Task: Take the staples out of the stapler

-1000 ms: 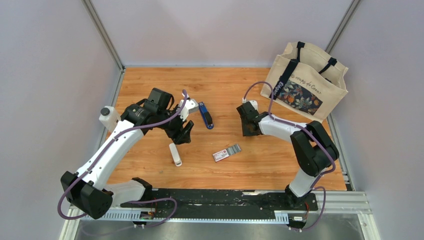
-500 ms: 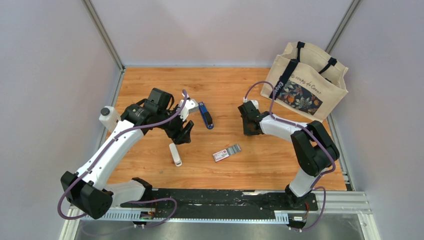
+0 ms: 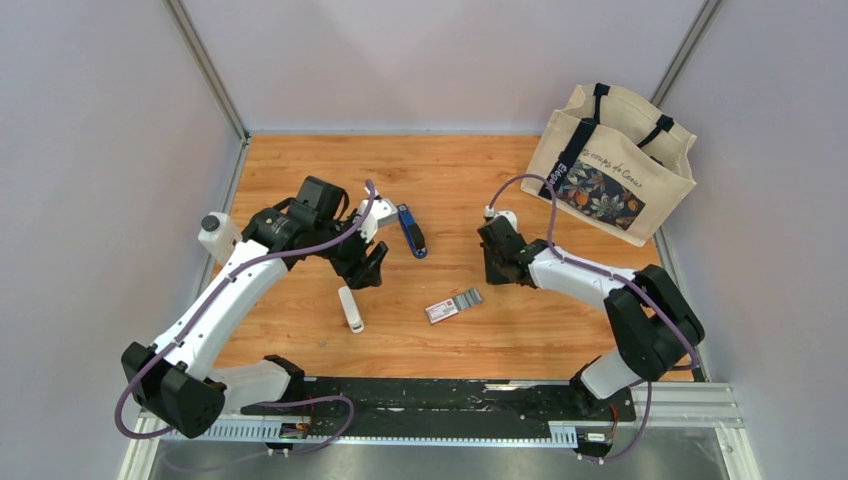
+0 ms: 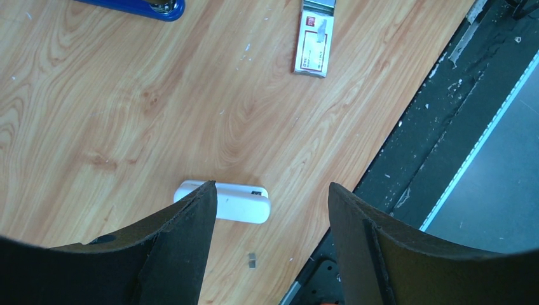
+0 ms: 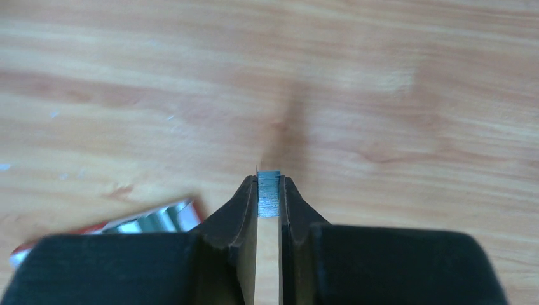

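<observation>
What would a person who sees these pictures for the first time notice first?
The right gripper pinches a short grey strip of staples between its fingertips. The blue stapler lies near the middle of the table, and a flowered tote bag stands at its far right corner.

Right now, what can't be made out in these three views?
Stapler: cut off by the left wrist view's top edge; too small from above to show whether it is empty.
Red-and-white packet: blurred in the right wrist view, partly behind the right gripper.
White stick: one end behind a finger of the left gripper, left wrist view.
</observation>
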`<state>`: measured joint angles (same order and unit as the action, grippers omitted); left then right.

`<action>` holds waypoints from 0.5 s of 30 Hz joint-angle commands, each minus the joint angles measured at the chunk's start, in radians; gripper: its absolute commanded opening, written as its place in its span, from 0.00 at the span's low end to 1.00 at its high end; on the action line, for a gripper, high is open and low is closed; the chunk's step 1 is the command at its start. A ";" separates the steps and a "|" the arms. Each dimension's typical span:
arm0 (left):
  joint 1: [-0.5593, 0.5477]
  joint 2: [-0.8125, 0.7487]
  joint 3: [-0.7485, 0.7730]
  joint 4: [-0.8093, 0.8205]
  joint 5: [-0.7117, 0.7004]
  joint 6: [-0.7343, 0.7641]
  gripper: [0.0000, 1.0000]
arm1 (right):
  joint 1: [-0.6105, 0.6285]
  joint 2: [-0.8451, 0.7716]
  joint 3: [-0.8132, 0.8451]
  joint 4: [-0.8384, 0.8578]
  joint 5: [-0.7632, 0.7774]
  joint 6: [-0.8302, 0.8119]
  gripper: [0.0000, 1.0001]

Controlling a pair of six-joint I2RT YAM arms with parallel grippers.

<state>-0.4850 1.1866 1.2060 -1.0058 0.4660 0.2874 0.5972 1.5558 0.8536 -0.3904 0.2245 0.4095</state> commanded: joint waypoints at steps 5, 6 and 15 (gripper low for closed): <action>-0.015 0.005 0.000 0.001 -0.004 0.030 0.73 | 0.148 -0.128 -0.047 0.016 0.006 0.064 0.07; -0.015 0.005 0.001 0.001 -0.003 0.029 0.73 | 0.157 -0.135 -0.045 0.015 0.007 0.066 0.07; -0.017 0.001 -0.002 -0.001 -0.009 0.029 0.73 | 0.230 -0.145 -0.042 0.010 0.016 0.083 0.07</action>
<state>-0.4961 1.1904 1.2049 -1.0061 0.4580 0.2947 0.8078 1.4399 0.8112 -0.3916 0.2195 0.4683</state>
